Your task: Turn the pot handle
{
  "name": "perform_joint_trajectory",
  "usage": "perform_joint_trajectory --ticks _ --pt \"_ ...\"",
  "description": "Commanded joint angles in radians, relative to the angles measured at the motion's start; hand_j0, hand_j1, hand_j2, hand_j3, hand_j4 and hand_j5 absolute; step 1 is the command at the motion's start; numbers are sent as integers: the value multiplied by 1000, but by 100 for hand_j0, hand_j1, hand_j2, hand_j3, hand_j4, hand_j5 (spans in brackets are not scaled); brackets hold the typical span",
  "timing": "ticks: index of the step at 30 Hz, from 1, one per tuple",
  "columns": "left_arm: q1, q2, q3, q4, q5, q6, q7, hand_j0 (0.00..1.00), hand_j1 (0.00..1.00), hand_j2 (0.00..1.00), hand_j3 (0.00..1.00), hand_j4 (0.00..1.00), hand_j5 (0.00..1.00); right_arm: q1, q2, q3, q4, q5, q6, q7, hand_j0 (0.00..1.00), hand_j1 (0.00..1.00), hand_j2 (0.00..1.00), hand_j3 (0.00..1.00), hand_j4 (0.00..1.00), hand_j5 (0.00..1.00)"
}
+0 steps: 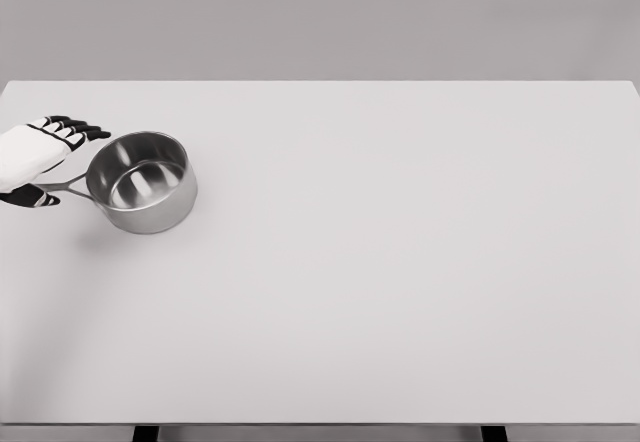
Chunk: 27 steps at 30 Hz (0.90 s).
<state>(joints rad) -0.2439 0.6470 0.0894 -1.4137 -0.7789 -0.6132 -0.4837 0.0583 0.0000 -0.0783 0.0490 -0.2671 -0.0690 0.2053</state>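
Note:
A small steel pot (142, 182) stands upright on the white table (400, 262) at the left side. Its thin wire handle (66, 188) points left toward the table's left edge. My left hand (45, 157) comes in from the left edge and hovers over the handle, fingers stretched out toward the pot's rim and the thumb below the handle. The fingers are spread and not closed around the handle. Part of the handle is hidden under the hand. The right arm does not show.
The table's left edge lies just left of the hand. A plain grey wall stands behind the table. Two dark table legs show at the bottom edge.

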Motion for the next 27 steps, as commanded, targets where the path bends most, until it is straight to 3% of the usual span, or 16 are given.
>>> perform_joint_trajectory --ticks 1,27 --pt "0 2 1 2 6 2 2 100 100 100 100 100 100 0 0 0 0 0 0 0 100 100 100 100 100 100" --pt "-57 2 -3 58 -22 2 2 100 100 100 100 100 100 0 0 0 0 0 0 0 100 100 100 100 100 100"
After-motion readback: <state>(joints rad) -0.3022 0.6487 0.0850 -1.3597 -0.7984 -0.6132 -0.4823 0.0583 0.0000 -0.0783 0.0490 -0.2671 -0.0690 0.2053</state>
